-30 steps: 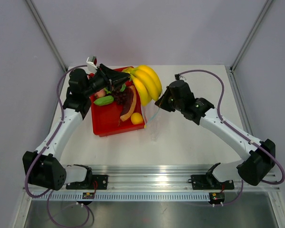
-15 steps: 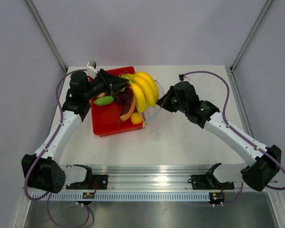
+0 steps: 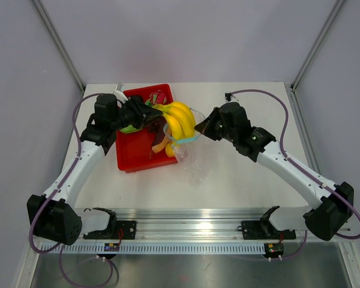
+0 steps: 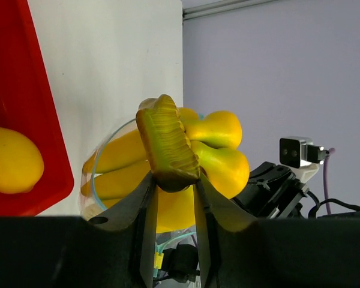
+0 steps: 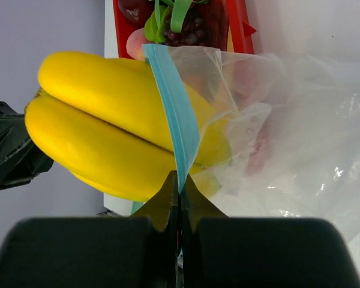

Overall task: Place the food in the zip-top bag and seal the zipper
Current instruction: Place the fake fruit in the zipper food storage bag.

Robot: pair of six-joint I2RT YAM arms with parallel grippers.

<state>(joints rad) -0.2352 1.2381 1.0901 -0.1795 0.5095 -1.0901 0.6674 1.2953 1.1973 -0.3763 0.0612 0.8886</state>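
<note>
My left gripper [image 3: 151,114] is shut on the stem of the yellow banana bunch [image 3: 179,120] and holds it in the air, its tips inside the mouth of the clear zip-top bag [image 3: 191,157]. In the left wrist view the stem [image 4: 167,144] sits between my fingers [image 4: 145,204]. My right gripper [image 3: 199,127] is shut on the bag's teal zipper [image 5: 174,114] and holds the mouth up and open. The bananas [image 5: 102,126] pass behind the strip. More food lies in the red tray [image 3: 132,157]: a yellow citrus [image 4: 11,159], purple grapes [image 5: 192,30], green pieces, a papaya slice.
The red tray stands at the back left of the white table. The bag's lower part rests on the table to the right of the tray. Metal frame posts rise at the back corners. A rail runs along the near edge.
My left gripper has carried the banana bunch down into the bag's mouth. My right gripper has held the zipper edge in place.
</note>
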